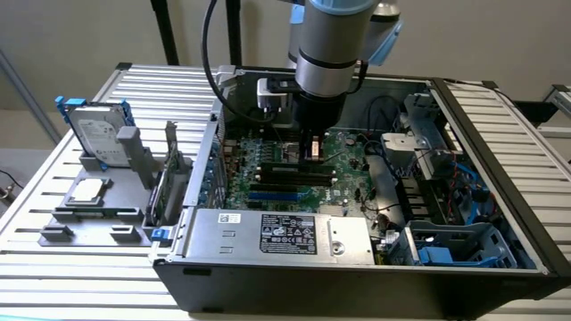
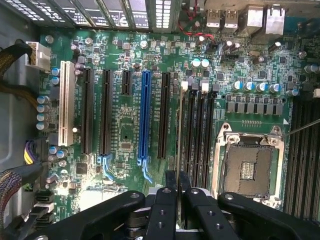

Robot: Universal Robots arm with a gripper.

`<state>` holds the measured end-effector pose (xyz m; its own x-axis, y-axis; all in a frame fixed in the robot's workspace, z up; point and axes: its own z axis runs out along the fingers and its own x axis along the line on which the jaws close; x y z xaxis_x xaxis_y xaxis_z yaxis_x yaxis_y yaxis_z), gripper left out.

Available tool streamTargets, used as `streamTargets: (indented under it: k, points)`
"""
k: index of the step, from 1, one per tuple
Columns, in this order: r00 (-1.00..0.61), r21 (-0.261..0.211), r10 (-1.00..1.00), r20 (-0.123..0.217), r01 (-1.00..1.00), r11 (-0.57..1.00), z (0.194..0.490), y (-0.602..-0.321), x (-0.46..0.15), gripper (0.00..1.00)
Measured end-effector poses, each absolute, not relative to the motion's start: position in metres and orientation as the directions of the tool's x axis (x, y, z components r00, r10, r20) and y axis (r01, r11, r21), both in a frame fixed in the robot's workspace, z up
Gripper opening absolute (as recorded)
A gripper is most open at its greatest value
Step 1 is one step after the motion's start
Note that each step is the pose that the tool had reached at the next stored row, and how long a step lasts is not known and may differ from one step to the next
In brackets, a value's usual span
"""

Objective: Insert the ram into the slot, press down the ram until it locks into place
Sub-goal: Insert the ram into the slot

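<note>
My gripper (image 1: pixel 311 148) hangs inside the open computer case, low over the green motherboard (image 1: pixel 348 150). Its black fingers (image 2: pixel 169 182) stand almost together in the wrist view. A thin pale edge runs straight out from the gap between them. This looks like the ram (image 2: pixel 178 130) seen edge-on, with the gripper shut on it. That edge lies along the outermost of the parallel black slots (image 2: pixel 192 135), on the side toward the blue socket (image 2: pixel 145 115). The slots (image 1: pixel 295 175) sit just below the gripper in the exterior view. I cannot tell whether the ram touches a slot.
A silver power supply (image 1: pixel 277 231) fills the case's near side. A blue drive cage (image 1: pixel 455 244) sits at the exterior view's right. The open CPU socket (image 2: pixel 248 165) lies beside the slots. A grey fixture with a hard drive (image 1: pixel 98 134) stands outside the case.
</note>
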<state>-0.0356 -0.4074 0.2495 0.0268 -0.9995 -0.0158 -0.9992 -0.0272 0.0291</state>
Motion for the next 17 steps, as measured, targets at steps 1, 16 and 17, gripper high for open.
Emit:
streamTargets:
  k: [1,16,17]
  points:
    - [0.027,0.028,-1.000,-0.016,-0.999,-0.027,0.2489,-0.4073,-0.0356,0.13]
    - [0.027,0.006,-1.000,-0.015,-1.000,-0.027,0.2393,-0.4069,-0.0365,0.13]
    - [0.027,0.006,-1.000,-0.015,-1.000,-0.027,0.2391,-0.4069,-0.0371,0.13]
